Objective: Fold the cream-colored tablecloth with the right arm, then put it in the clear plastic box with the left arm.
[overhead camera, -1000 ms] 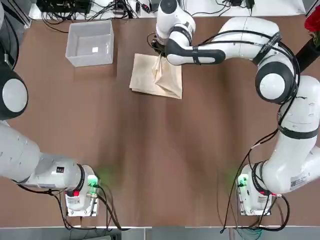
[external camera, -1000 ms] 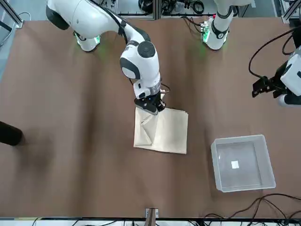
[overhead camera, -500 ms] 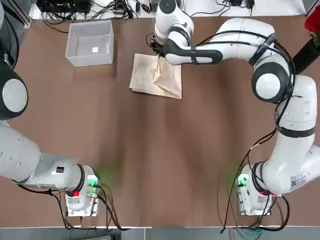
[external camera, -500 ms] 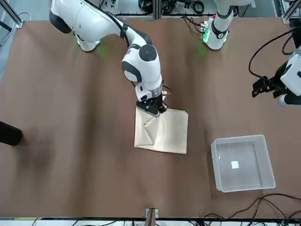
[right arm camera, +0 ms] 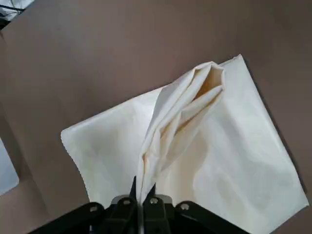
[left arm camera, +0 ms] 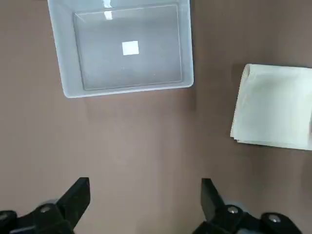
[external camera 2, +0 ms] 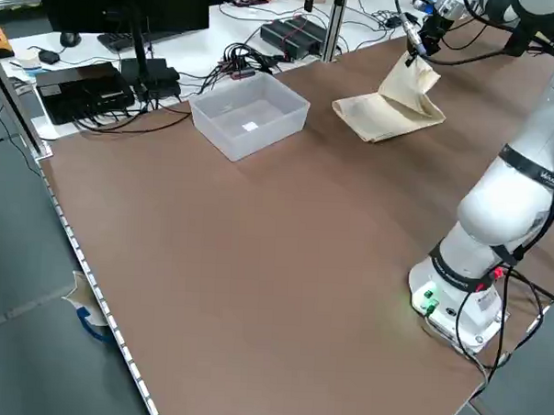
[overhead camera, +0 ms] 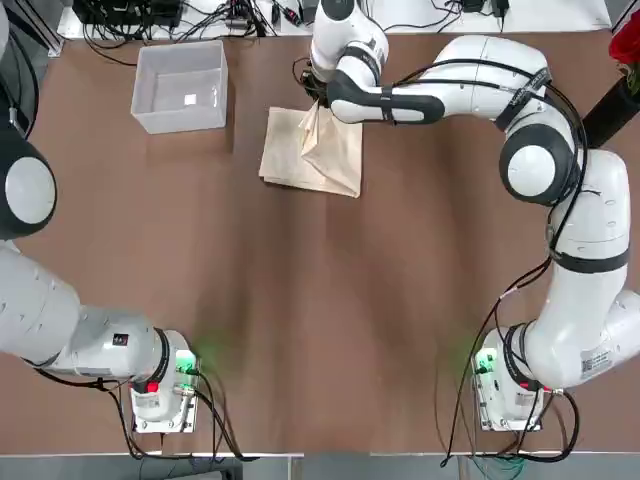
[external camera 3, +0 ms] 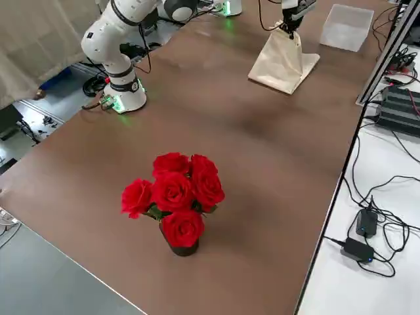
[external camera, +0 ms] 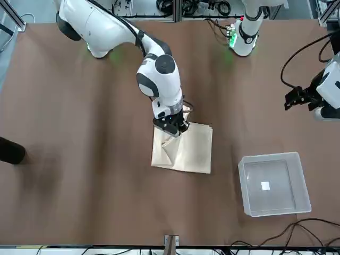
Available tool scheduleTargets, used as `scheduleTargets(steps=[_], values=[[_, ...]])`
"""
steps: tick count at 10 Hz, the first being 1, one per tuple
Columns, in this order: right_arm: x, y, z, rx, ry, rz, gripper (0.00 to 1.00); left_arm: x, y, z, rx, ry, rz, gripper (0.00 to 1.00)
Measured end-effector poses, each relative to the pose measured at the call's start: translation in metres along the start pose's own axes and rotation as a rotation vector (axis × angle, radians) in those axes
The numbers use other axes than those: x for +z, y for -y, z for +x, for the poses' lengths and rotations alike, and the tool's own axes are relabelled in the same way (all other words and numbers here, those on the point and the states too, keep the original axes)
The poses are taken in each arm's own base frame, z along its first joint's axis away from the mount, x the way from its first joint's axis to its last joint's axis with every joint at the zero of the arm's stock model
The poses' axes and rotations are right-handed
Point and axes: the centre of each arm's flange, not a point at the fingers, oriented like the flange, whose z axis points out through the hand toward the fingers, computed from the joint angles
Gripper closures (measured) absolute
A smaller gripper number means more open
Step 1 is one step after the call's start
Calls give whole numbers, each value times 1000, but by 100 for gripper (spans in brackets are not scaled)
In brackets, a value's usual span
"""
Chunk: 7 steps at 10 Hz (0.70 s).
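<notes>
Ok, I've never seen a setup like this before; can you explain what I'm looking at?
Two white jointed robot arms share a brown table. The top view looks down from overhead, the front view faces the robot from across the table, two side views look down diagonally, and each wrist view shows that arm's own two fingers.

The right gripper, at the table's far side, is shut on a pinched-up fold of the cream tablecloth, whose layers otherwise lie on the table. The left gripper hangs open and empty, with the clear plastic box and the cloth in its camera's view. The box holds nothing but a small white sticker. Red flowers stand in a dark vase on the robot's right.
</notes>
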Motion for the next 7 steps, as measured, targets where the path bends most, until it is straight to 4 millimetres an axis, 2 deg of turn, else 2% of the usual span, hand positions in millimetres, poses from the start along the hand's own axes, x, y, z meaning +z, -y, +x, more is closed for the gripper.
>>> scheduleTargets(steps=[4,7], values=[[1,0,1,-7,-11,1,95,1,0,1,0,2,0,0],[2,1,1,-7,-9,11,85,2,0,1,0,3,0,0]])
